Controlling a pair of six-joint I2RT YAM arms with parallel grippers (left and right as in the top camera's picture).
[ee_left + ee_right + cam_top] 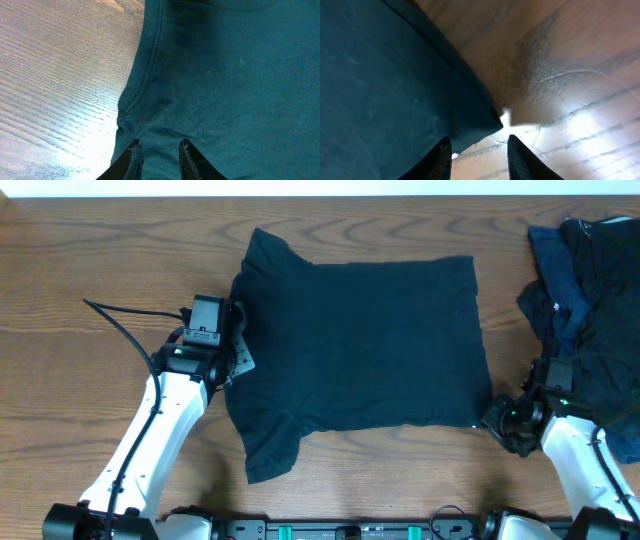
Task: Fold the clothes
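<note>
On the left we see bare brown wooden table [60,260], with a thin black cable [115,318] lying across it and running to the left arm. The left gripper [233,356] sits at the left edge of the T-shirt [370,340], at the neck, between the two short sleeves, one pointing to the far side and one to the near side. In the left wrist view its fingers [134,159] stand a narrow gap apart, tips hanging above the dark navy cloth just inside the stitched neck edge [142,80]. A soft crease runs into the gap, and the cloth is not pinched there but only lies under the tips. The T-shirt is spread flat in the middle of the table, neck to the left and hem to the right, with few wrinkles. At its near right hem corner [487,117] we find the right gripper [498,418]. The right wrist view shows its jaws apart at a middling width, one side over the cloth and the other over bare wood, with the corner lying just ahead of the gap, not clamped. Farthest right, a pile of dark garments [595,270], navy and black, lies crumpled at the table's right edge, apart from the T-shirt, and the right arm reaches over its near part
</note>
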